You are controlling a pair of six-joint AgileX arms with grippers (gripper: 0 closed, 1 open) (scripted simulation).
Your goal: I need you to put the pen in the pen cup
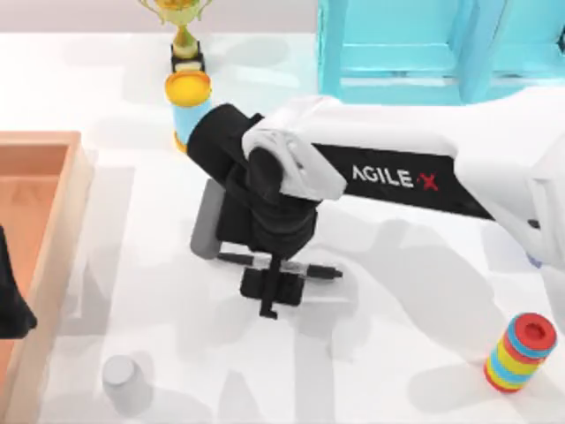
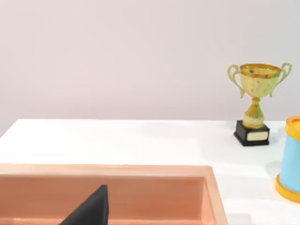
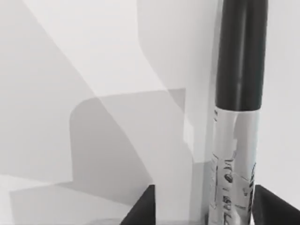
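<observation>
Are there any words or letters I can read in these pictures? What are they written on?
"AGILE X" in white letters with a red X, on the black part of the right arm.
Small dark print on the silver middle of the pen: too blurred to read.
A pale plate on the black base of the trophy: no words can be made out.

You see the pen with a shiny, metal-looking silver barrel and matt black end; the table looks smooth white.
</observation>
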